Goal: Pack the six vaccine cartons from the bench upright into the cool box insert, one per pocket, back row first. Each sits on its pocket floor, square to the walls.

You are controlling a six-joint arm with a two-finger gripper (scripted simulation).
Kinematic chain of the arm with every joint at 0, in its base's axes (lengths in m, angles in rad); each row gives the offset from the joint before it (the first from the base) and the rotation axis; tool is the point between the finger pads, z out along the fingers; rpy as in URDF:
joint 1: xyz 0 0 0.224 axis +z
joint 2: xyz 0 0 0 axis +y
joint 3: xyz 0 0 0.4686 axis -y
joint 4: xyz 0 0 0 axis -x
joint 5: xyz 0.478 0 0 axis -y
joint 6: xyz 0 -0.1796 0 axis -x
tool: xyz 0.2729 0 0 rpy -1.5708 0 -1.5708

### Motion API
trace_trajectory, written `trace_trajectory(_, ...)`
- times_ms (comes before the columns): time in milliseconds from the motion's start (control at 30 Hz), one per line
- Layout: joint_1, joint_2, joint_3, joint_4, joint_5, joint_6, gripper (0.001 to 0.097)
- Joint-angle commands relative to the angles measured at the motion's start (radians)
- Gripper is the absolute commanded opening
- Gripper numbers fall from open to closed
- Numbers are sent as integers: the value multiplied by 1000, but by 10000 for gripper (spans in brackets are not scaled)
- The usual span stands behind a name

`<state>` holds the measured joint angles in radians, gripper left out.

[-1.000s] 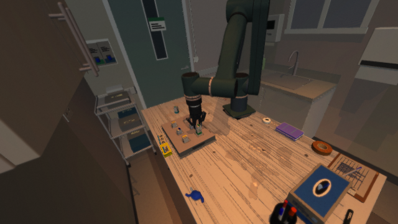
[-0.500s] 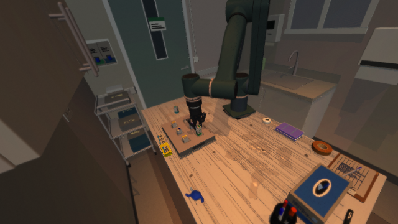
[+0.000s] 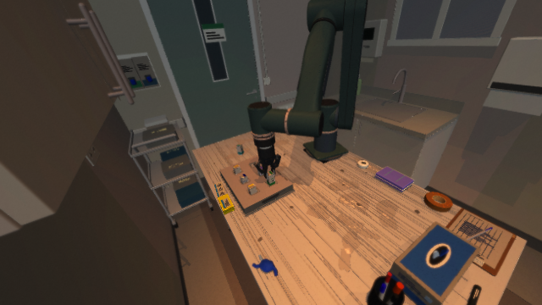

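Note:
My gripper stands over the right side of the cool box insert, pointing straight down. A small green-and-white vaccine carton is clamped upright between its fingers, low over a front right pocket. Three cartons stand in the left pockets of the insert. One more carton stands upright on the bench behind the insert. Another carton lies at the bench's left edge beside a yellow box. The pocket floor under the held carton is hidden.
The bench's left edge runs close beside the insert, with a yellow box on it. The arm's base stands behind to the right. A purple pad, tape rolls and a blue-topped box lie far right.

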<state>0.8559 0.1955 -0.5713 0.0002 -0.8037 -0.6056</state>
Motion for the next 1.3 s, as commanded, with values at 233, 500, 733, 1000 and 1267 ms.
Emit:
trace_trajectory(233,0,24,-8,0,33,0,80)
trace_trajectory(500,0,28,-9,0,39,0,80)
trace_trajectory(733,0,40,-13,0,54,0,80)
trace_trajectory(1000,0,47,-15,0,63,0,80)
trace_trajectory(1267,0,47,-15,0,63,0,80)
